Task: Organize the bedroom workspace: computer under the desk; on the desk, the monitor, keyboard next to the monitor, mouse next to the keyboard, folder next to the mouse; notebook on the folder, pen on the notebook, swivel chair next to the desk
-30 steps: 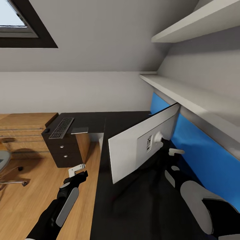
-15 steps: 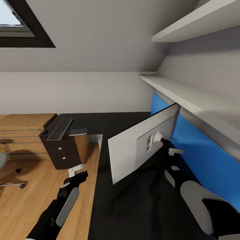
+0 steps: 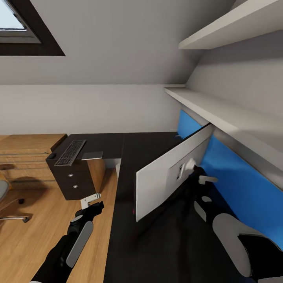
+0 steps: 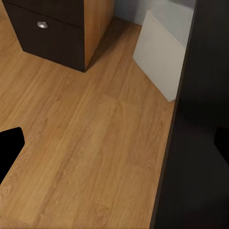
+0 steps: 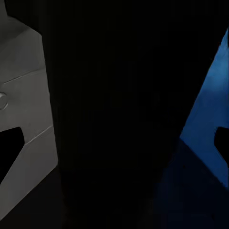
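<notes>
Desk: monitor, keyboard on top.

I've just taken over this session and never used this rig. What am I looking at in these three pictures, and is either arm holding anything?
The large picture is from the robot's head, looking down over both arms. The left gripper hangs over the wooden floor beside the desk, its jaws apart and empty. The right gripper reaches behind the monitor, which stands on the desk with its white back toward you; whether those jaws are open is unclear, but they do not appear to hold anything. The keyboard lies on the desk's far end, above a dark drawer unit. The two small pictures come from cameras at each wrist: the left shows floor and desk edge, the right the monitor's back and the blue panel.
</notes>
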{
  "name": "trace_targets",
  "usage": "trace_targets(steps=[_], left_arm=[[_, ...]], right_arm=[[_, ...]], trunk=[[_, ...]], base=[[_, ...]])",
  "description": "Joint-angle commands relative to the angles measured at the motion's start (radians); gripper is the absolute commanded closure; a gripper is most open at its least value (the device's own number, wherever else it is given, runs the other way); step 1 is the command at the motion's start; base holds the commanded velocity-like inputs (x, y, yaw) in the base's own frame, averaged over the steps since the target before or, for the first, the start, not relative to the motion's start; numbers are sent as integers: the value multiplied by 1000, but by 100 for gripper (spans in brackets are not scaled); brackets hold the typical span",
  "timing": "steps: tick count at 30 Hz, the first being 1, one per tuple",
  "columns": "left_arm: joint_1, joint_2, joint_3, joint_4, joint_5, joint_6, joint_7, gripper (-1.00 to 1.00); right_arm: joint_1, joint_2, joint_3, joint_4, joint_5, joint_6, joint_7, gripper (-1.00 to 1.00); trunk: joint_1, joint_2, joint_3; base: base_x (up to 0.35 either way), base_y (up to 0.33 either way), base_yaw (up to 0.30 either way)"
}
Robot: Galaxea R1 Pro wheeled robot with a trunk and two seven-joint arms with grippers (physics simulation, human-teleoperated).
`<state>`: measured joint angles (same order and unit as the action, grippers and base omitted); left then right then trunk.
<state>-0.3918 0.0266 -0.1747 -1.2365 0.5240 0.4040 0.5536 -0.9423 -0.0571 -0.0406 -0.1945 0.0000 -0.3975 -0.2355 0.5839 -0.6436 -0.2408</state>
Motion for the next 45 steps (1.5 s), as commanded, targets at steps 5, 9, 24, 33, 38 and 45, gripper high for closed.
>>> trace_targets(steps=[5, 9, 24, 33, 38, 45], left_arm=[[-1, 1, -3, -1, 8, 1, 9, -100], [-1, 1, -3, -1, 8, 2, 9, -100], [-1, 1, -3, -1, 8, 1, 9, -100], [-1, 1, -3, -1, 8, 2, 9, -100], [-1, 1, -3, -1, 8, 2, 9, -100], [-1, 1, -3, -1, 8, 3, 9, -100]], right_arm=[[-1, 0, -4, 1, 0, -4, 1, -100], [-1, 0, -4, 2, 0, -4, 1, -100], [-1, 0, -4, 2, 0, -4, 1, -100], [-1, 0, -4, 3, 1, -4, 2, -100], [-1, 1, -3, 3, 1, -4, 2, -100], [-1, 1, -2, 3, 2, -4, 2, -100]], trunk=[[0, -1, -2], [0, -1, -2], [0, -1, -2], [0, -1, -2], [0, -1, -2], [0, -1, -2]], base=[[0, 0, 0], [0, 0, 0], [-73, 0, 0], [-117, 0, 0], [-298, 0, 0], [-328, 0, 0]])
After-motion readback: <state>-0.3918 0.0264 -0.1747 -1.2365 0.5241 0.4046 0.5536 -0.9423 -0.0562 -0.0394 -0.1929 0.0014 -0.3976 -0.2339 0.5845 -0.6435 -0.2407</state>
